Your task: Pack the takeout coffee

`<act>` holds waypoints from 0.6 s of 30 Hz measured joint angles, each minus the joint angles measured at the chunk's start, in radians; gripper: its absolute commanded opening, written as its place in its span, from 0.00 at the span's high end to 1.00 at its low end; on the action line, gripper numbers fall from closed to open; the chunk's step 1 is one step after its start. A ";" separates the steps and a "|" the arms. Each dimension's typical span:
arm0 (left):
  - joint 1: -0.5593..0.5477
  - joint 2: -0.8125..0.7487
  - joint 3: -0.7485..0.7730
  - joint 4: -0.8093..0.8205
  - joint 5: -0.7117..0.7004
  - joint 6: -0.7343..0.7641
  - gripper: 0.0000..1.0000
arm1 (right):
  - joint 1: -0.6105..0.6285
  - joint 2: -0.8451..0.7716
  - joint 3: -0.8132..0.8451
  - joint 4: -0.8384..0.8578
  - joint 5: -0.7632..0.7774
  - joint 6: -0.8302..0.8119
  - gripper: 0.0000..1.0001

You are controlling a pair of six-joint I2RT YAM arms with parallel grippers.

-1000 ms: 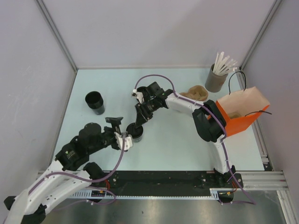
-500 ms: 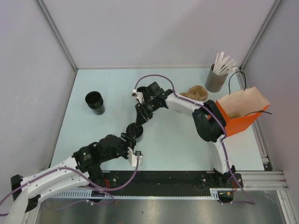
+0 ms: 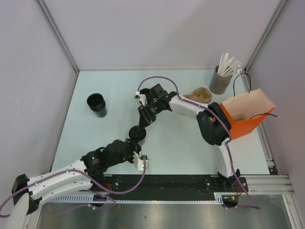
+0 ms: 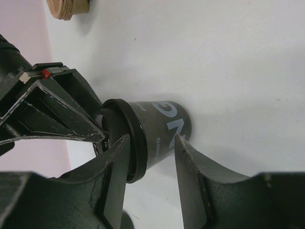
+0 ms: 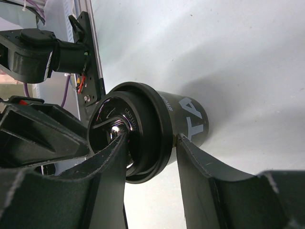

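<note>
Black takeout coffee [image 3: 138,135] is sitting upright mid-frame; left gripper [image 4: 151,143], just lowered from above, is straddling it open; right gripper [image 5: 151,138] is bracketing its top, grip unclear. Bagging probably nearing.

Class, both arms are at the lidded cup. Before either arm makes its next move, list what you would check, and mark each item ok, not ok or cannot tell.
1. The lid sits on the takeout coffee: ok in both wrist views.
2. The cup lies between the fingers of the left gripper: ok.
3. The cup lies between the fingers of the right gripper: ok.
4. Either gripper has a firm hold: cannot tell, the contact is unclear.
5. Only one arm is on the cup for a lift: not ok, both straddle it.
6. The orange bag stands open at the top: ok.
</note>
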State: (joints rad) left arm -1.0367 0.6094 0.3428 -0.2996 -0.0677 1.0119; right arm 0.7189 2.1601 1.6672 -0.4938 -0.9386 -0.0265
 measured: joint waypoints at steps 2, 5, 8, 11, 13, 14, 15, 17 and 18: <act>0.000 0.005 -0.014 0.022 -0.011 0.000 0.52 | 0.000 -0.001 -0.003 0.003 0.000 0.000 0.54; 0.000 0.011 -0.033 0.049 -0.025 0.000 0.53 | 0.000 -0.003 -0.005 0.006 0.000 0.000 0.54; 0.000 0.018 -0.040 0.073 -0.036 0.000 0.55 | 0.000 -0.004 -0.007 0.009 0.002 0.000 0.54; 0.000 0.027 -0.047 0.102 -0.039 0.000 0.56 | 0.000 -0.005 -0.008 0.010 0.003 0.000 0.54; 0.000 0.026 -0.054 0.117 -0.043 0.000 0.58 | 0.000 -0.005 -0.008 0.010 0.003 0.000 0.54; 0.000 0.025 -0.056 0.123 -0.044 0.000 0.60 | 0.000 -0.006 -0.010 0.012 0.003 0.000 0.54; 0.000 0.025 -0.060 0.130 -0.045 0.000 0.62 | 0.000 -0.006 -0.010 0.013 0.003 0.000 0.54; 0.001 0.024 -0.066 0.143 -0.050 0.000 0.66 | 0.000 -0.006 -0.010 0.014 0.003 0.000 0.54; 0.002 0.024 -0.068 0.150 -0.053 0.000 0.69 | 0.000 -0.007 -0.010 0.014 0.003 0.000 0.54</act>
State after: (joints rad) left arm -1.0344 0.6338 0.2745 -0.1501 -0.1207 1.0119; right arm 0.7189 2.1532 1.6569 -0.4801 -0.9356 -0.0265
